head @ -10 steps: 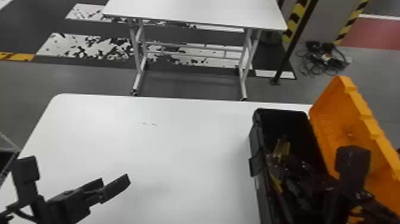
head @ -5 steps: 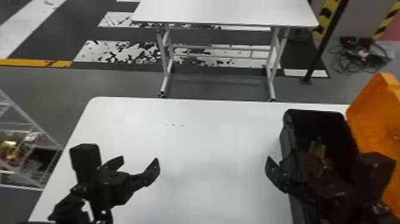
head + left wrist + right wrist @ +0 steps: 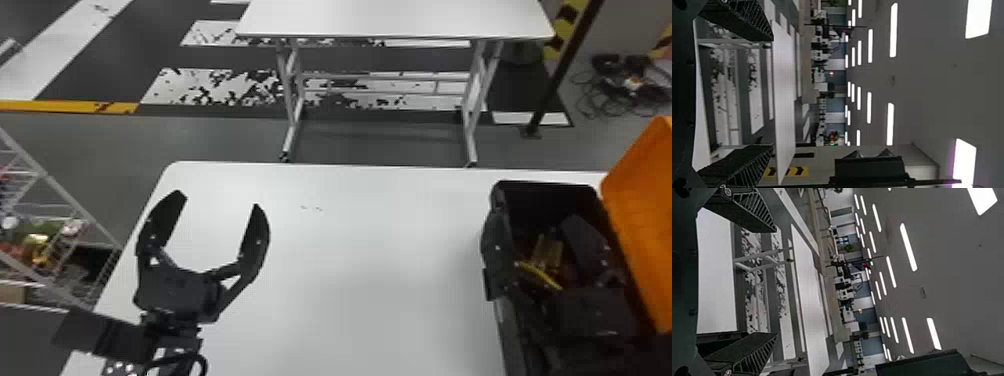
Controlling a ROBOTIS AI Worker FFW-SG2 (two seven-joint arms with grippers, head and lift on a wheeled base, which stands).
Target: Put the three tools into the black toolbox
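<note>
You seem to be at the finish, with tools (image 3: 547, 252) inside the toolbox (image 3: 550, 202) and your left gripper (image 3: 218, 200) and right gripper (image 3: 775, 282) both open and empty, so confirm all three before backing the right one clear.

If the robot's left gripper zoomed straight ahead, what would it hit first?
The left gripper would probably cross above the near table, then pass above the far table too, but heights are unclear.

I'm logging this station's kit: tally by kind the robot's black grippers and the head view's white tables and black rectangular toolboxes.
Black two-fingered grippers (left gripper, right gripper): 2
White tables (near table, far table): 2
Black rectangular toolbox, orange lid: 1
Total: 5
</note>
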